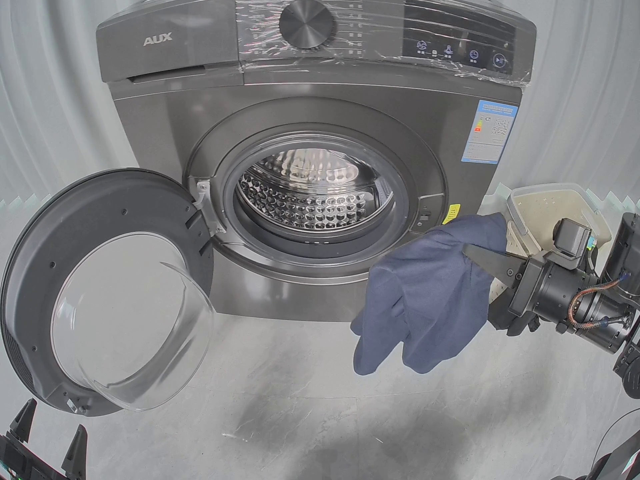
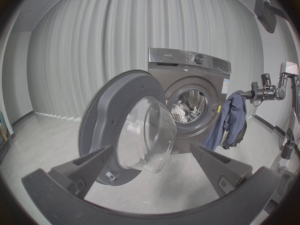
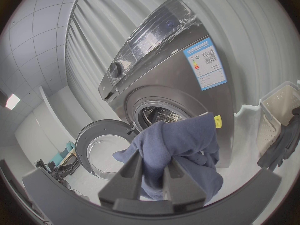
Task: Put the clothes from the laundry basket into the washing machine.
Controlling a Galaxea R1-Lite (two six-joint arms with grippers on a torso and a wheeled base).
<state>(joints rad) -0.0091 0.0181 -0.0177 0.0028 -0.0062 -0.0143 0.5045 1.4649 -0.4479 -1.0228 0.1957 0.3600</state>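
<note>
Navy garment (image 1: pixel 427 295) pinched in right tool (image 3: pixel 155 162), laundry basket (image 1: pixel 548 189) partly hidden

Pale pleated curtain (image 1: pixel 53 101) behind, glossy grey floor (image 1: pixel 300 395) below, tiled ceiling (image 3: pixel 37 22), lit ceiling panel (image 3: pixel 12 101)

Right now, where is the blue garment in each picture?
Head view: blue garment hangs right of centre, beside the drum opening.
Left wrist view: far off, beside the drum opening.
Right wrist view: close up in the right hand, before the drum opening.
Shared landmark: drum opening.
</note>
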